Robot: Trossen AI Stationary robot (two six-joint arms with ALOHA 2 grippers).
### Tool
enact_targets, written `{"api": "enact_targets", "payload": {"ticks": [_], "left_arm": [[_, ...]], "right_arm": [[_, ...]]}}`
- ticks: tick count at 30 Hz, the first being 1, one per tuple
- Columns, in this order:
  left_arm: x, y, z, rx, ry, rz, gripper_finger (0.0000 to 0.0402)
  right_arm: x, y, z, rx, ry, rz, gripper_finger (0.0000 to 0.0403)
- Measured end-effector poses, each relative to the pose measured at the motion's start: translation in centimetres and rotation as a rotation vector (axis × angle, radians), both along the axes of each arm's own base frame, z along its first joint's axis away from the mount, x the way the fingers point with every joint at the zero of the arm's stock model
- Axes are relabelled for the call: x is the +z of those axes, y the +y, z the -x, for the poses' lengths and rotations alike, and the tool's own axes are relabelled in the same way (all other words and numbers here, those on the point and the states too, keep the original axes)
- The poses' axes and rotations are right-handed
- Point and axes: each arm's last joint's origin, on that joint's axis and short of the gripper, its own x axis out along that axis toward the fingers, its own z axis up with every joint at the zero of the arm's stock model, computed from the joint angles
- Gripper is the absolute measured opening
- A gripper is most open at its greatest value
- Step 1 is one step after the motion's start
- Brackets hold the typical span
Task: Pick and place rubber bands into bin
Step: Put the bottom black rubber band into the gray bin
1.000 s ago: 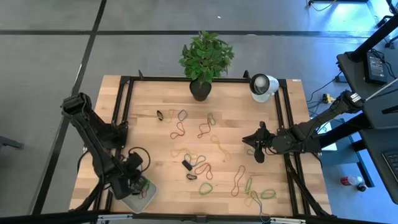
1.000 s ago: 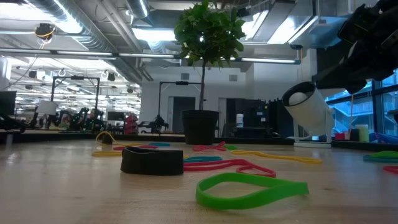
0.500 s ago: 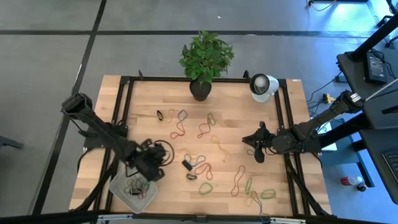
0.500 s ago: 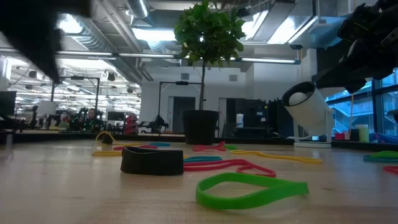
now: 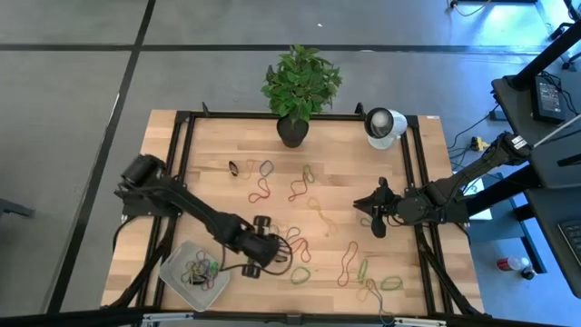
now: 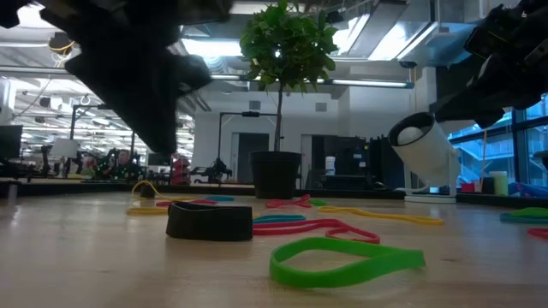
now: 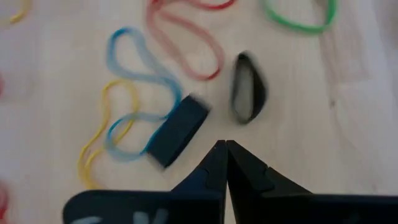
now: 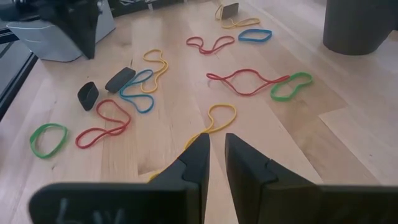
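Hovering: left pincer point(image 7: 224, 144) was clamped tight, empty, above dark band point(image 7: 247, 94)
Risk: closed tips could shove it aside, or nab black block point(image 7: 178, 130)
Right pincer point(image 8: 216, 144): idle, slightly parted, empty

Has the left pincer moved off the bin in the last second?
Yes. The left pincer, shut and empty, has swung from over the bin toward the table's middle, beside the black block.

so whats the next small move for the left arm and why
Probably open the left pincer and lower it onto the black loop band just ahead. Its fingers are shut and empty, it hangs above the table, and the bin behind it already holds several bands.
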Motion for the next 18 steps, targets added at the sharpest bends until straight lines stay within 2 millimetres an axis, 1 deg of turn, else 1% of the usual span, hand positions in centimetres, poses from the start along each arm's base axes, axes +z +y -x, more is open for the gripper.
{"api": "enact_targets", "payload": {"ticks": [4,7,11,13,18], "left_arm": [[-0.2,-0.5,-1.8,-0.049,0.006,-0.015,0.0027],[0.1,-0.7,-2.8,-0.080,-0.011,-0.017,0.0049],[0.1,-0.8,-3.4,-0.097,-0.032,-0.036,0.0078],[0.3,-0.4,-3.7,-0.077,-0.053,-0.047,0.0090],[0.6,0.3,-4.5,-0.034,-0.102,-0.016,0.0107]], "right_arm": [[0.0,0.0,0.0,0.005,0.003,0.012,0.0055],[0.0,0.0,0.0,0.008,0.004,0.019,0.0055],[0.0,0.0,0.0,0.008,0.004,0.018,0.0055],[0.0,0.0,0.0,0.008,0.002,0.018,0.0055],[0.0,0.0,0.0,0.008,0.002,0.018,0.0055]]}}
